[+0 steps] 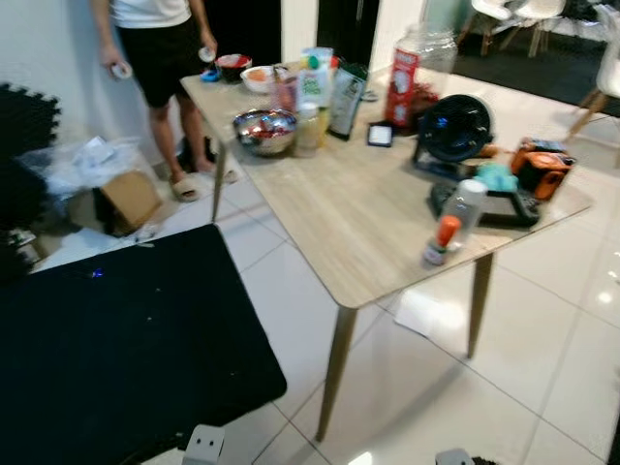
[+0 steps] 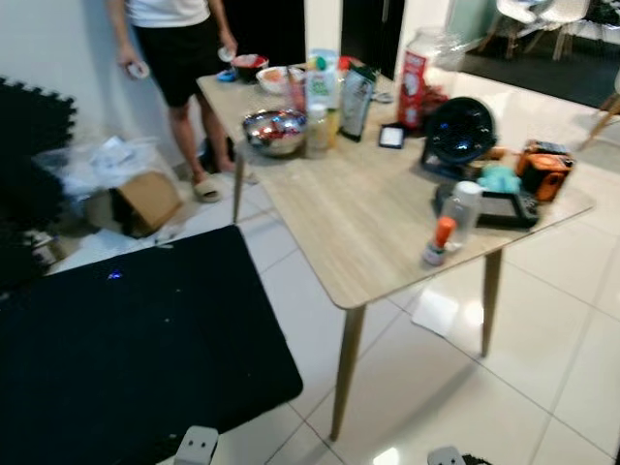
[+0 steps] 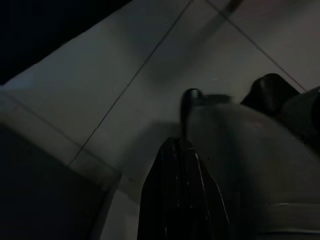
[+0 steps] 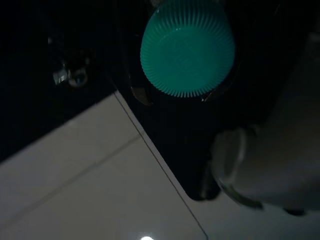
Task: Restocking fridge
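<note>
You're standing off the near corner of the worktop (image 1: 358,223), and the stuff to restock is bunched at its far end around 12 o'clock: a steel bowl (image 1: 264,131), a dark carton (image 1: 346,100), a pale bottle (image 1: 312,77) and a big clear jar (image 1: 418,76) with a red label. A person (image 1: 160,58) is standing at 11 o'clock just past that end, so watch your swing. Your right claw (image 4: 187,107) looks like it's got a bottle with a ribbed teal cap (image 4: 187,47) in it, hanging low over the floor tiles by the black mat (image 1: 116,349); honestly can't tell how tight the fingers sit. Left claw (image 3: 182,165) hangs idle over the tiles, too dark to say if it's open or shut. My guess: the jar is heavy, slick and breakable, so grab it around the body, not the lid. The carton will be light and squashy, go gentle mid-height. The bowl looks full, so keep it level.
</note>
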Controlling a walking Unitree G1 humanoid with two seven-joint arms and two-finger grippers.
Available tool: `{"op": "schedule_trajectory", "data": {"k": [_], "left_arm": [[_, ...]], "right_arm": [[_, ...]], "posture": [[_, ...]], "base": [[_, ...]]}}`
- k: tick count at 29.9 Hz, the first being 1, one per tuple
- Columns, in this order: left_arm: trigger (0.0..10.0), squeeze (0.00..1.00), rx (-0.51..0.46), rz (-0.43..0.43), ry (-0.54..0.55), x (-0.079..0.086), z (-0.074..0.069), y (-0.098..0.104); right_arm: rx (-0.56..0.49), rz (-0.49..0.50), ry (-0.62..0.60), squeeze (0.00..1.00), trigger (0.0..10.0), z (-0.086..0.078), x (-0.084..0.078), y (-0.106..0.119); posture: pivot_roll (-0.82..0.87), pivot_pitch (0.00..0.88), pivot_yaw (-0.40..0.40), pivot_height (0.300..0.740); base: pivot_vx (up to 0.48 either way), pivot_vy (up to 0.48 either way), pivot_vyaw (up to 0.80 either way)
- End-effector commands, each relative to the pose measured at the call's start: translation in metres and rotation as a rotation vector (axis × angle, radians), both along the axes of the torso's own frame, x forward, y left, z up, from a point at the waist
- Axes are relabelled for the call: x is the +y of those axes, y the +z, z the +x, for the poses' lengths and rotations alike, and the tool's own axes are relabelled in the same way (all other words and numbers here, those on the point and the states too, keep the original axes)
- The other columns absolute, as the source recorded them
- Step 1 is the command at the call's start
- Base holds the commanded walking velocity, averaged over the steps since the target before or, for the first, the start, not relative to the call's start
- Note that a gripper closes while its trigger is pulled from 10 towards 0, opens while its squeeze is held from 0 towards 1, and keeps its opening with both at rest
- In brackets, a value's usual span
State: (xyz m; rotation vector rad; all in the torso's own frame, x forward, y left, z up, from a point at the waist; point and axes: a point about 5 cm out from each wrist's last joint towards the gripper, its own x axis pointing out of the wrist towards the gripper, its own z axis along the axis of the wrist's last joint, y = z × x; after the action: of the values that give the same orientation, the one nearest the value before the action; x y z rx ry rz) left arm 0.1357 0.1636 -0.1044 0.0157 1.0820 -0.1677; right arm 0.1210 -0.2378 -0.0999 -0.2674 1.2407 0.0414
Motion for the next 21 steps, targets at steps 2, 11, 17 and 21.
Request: {"op": "schedule_trajectory", "data": {"k": [2,11,17,21], "left_arm": [[10.0,0.0,0.027,0.012,-0.009,0.0027,-0.0058,-0.0021],[10.0,0.0,0.022,0.019,-0.019,0.0031,-0.0035,-0.0013],[10.0,0.0,0.021,0.022,-0.02,0.0036,-0.0029,-0.0011],[10.0,0.0,0.021,0.021,-0.016,0.0036,-0.0031,-0.0012]], "right_arm": [[0.006,0.007,-0.011,0.0,10.0,-0.0028,-0.0001,-0.0008],[0.01,0.016,0.006,0.0,10.0,-0.0019,0.001,-0.0007],[0.009,0.018,0.016,0.0,10.0,-0.0003,0.002,-0.0005],[0.008,0.021,0.025,0.0,10.0,0.0008,0.0027,-0.0003]], "posture": [[-0.06,0.0,0.002,0.74],[-0.06,0.0,0.0,0.74],[-0.06,0.0,-0.001,0.74],[-0.06,0.0,-0.003,0.74]], "base": [[0.0,0.0,0.77],[0.0,0.0,0.77],[0.0,0.0,0.77],[0.0,0.0,0.77]]}}
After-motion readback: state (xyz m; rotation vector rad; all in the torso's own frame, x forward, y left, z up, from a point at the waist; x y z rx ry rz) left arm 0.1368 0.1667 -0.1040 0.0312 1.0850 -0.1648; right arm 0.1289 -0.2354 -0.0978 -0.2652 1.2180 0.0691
